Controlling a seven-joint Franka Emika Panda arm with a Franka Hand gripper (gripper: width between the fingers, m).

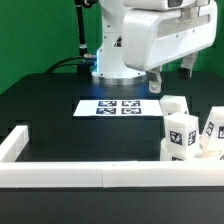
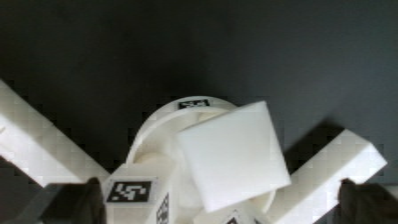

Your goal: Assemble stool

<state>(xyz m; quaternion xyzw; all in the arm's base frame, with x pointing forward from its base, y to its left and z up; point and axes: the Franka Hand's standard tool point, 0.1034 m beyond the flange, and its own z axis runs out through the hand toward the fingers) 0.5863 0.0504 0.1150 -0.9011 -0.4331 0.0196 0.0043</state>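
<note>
The white stool seat (image 1: 190, 153) lies at the exterior view's right, just inside the border rail. Two tagged white legs (image 1: 180, 133) (image 1: 215, 124) stand upright on it or right at it; I cannot tell which. A third leg (image 1: 172, 103) stands behind them. My gripper (image 1: 172, 78) hovers just above that third leg, jaws spread wide and holding nothing. In the wrist view the gripper (image 2: 217, 206) straddles a leg's flat square end (image 2: 231, 160). Beside it is a tagged leg (image 2: 135, 190), and beyond them a rounded tagged part (image 2: 189, 108). The dark fingertips (image 2: 68, 203) stand well apart.
The marker board (image 1: 110, 107) lies flat mid-table, in front of the arm's base. The long white border rail (image 1: 70, 176) runs along the front edge, with a short arm at the exterior view's left (image 1: 14, 143). Its bars show as diagonals in the wrist view (image 2: 39, 135).
</note>
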